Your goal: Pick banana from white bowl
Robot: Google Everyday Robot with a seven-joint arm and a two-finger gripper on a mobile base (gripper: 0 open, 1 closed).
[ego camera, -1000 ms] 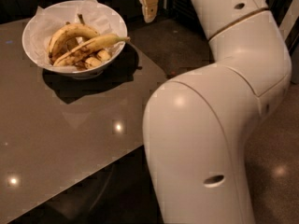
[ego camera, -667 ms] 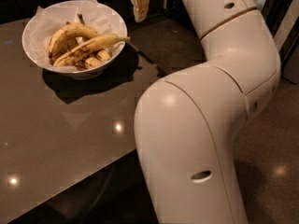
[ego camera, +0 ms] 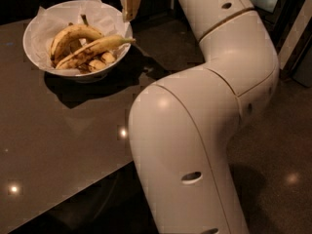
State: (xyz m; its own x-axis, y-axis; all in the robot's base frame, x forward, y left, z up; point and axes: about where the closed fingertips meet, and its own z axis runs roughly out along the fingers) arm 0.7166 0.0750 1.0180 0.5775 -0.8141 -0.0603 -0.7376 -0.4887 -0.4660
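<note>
While the banana (ego camera: 95, 48) lay across the front of the bowl (ego camera: 30, 40) on the other bananas (ego camera: 68, 33), stem at the right rim, the gripper (ego camera: 129, 4) hung above the bowl's far right edge, apart from the banana. It was partly open.

A dark glossy table (ego camera: 58, 145) shows bright light spots (one beside its front edge). A shorter curved banana (ego camera: 70, 33) lies above small stubby pieces (ego camera: 100, 63). Dark floor (ego camera: 287, 145) lies right. The gripper (ego camera: 129, 1) hangs over the table's far side.
</note>
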